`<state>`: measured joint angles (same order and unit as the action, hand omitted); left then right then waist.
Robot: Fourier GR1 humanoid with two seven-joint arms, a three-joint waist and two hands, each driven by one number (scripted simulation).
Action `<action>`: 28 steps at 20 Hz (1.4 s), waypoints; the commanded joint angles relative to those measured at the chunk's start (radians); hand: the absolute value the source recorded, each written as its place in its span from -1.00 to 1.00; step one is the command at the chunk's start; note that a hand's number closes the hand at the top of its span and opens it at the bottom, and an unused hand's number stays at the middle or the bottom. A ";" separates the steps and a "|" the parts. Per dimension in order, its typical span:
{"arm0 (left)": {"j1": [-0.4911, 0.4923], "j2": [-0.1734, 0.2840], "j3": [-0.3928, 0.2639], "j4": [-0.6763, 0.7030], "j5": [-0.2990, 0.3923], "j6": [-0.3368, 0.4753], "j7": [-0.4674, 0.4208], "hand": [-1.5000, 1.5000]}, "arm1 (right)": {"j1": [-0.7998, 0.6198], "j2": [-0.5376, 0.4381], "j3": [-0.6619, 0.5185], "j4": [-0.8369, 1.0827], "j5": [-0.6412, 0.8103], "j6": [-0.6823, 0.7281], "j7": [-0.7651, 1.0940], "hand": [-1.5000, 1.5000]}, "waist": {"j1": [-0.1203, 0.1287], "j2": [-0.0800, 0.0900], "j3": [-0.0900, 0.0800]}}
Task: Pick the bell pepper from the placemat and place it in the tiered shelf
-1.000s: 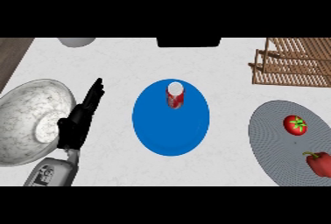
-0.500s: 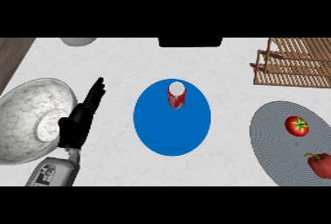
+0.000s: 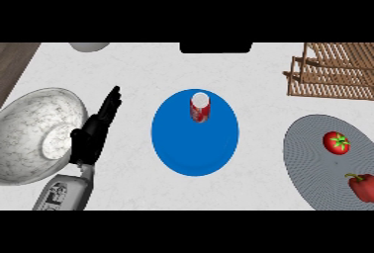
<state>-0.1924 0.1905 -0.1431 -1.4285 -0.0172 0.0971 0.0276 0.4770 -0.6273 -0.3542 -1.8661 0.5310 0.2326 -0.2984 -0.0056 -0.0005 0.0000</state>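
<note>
Near the counter's (image 3: 139, 74) front edge, on the left, a grey forearm (image 3: 64, 191) coming up into a black left hand (image 3: 91, 136), fingers straight and relaxed, holding nothing, pointing toward the far edge. Same spot and same pose as a moment ago; nothing else moved either. Right hand not to be seen. Just beside the hand, by the left edge, a big round bowl (image 3: 33, 133) of white-and-grey marbled stuff, smooth and shiny, with nothing seen inside. By the front right corner, a grey round placemat (image 3: 314, 148) with fine ringed lines, carrying the red bell pepper (image 3: 362, 186) with its green stem at the near side, cut off by the right edge of the view, and a round red tomato (image 3: 336, 143) with a green top a little farther back, apart from the pepper. In the middle, a flat blue plate (image 3: 194, 143), smooth, with a red can (image 3: 200, 107) with a pale top standing near its far rim. Farther back at the right edge, the brown wooden tiered shelf (image 3: 332, 74), made of thin slats, nothing seen on it. At the far edge, a black boxy thing (image 3: 215, 47) in the middle and part of a pale grey round thing (image 3: 89, 46) to the left. Along the far left corner, a strip of brown wood (image 3: 15, 62).
</note>
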 commanded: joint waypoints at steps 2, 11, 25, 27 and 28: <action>0.032 -0.050 -0.029 -0.044 -0.066 0.044 0.022 0.00 | 0.017 0.102 0.011 -0.027 0.103 -0.008 -0.010 -1.00 | 0.000 -0.001 0.000; 0.015 -0.033 0.042 0.008 -0.053 -0.044 -0.022 0.00 | -0.131 0.143 0.029 0.056 0.239 0.053 0.025 -1.00 | 0.003 0.001 0.000; 0.080 -0.065 0.056 -0.067 -0.083 -0.079 -0.009 0.00 | -0.187 0.208 -0.042 0.199 0.357 0.008 -0.068 -1.00 | 0.004 0.000 0.000; 0.062 -0.127 0.013 -0.047 -0.137 -0.017 -0.008 0.00 | -0.233 0.204 -0.022 0.219 0.384 0.025 -0.046 -1.00 | 0.004 0.000 0.000; 0.019 -0.052 0.106 0.018 -0.083 -0.087 -0.043 0.00 | -0.241 0.201 -0.035 0.163 0.369 0.074 -0.007 -1.00 | 0.003 0.000 0.000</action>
<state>-0.1606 0.1142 -0.0802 -1.4463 -0.1061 0.0386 0.0157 0.2640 -0.4350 -0.3797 -1.6855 0.8878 0.2701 -0.3326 -0.0024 -0.0002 0.0002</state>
